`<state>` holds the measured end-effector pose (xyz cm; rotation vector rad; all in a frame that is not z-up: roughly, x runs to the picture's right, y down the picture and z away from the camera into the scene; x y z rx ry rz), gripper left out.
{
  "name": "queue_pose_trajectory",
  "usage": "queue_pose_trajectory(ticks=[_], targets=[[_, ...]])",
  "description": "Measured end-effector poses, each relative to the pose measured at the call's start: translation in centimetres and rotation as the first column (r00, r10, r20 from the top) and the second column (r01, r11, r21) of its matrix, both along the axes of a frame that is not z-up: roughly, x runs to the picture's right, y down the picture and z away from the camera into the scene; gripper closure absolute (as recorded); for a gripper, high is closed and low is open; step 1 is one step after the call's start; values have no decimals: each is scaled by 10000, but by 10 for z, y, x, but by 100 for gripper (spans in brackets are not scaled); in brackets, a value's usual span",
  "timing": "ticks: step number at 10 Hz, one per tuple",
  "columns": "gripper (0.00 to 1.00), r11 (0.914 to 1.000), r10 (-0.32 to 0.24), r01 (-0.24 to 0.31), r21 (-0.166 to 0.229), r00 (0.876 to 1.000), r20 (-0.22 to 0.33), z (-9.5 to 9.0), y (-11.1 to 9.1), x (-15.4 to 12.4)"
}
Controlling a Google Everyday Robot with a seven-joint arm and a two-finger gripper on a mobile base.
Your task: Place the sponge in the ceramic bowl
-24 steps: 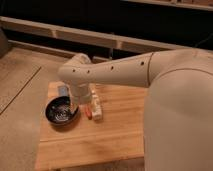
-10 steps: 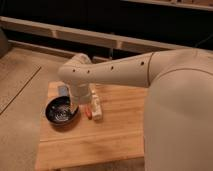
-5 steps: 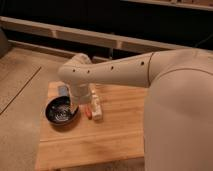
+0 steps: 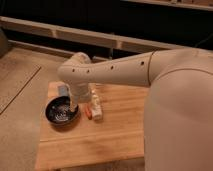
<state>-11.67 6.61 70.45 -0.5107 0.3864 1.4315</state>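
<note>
A wooden worktop (image 4: 115, 130) seen from above, with my pale arm (image 4: 110, 72) reaching in from the right and bending down toward the ceramic bowl (image 4: 56, 116). The bowl is round, shallow and black, and sits near the worktop's left edge. Its glossy inside shows only light speckles and nothing lying in it. The sponge (image 4: 63, 90), a small pale blue-grey block, rests on the worktop just behind the bowl's far rim, close beside my wrist and outside the bowl. My hand (image 4: 74, 104) hangs at the bowl's right rim, high over it and a little in front of the sponge. It stands wide, and I can make out nothing held in it. Just right of the bowl lies a small orange thing (image 4: 86, 114), and beyond that a cream oblong object (image 4: 96, 106). Neither belongs to the job. As things lie, the sponge is not where the task wants it. What is left, by my judgement, is to close on the sponge, lift it over the near rim and set it down inside the bowl.
</note>
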Motion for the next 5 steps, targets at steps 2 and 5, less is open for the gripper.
queue_pose_trajectory(ticks=[2,5], targets=[[35,9840,-382,214,1770,9950,921,-12,-45,-16],[35,9325,-1362,496,3578,9657,2210,-39,-79,-35]])
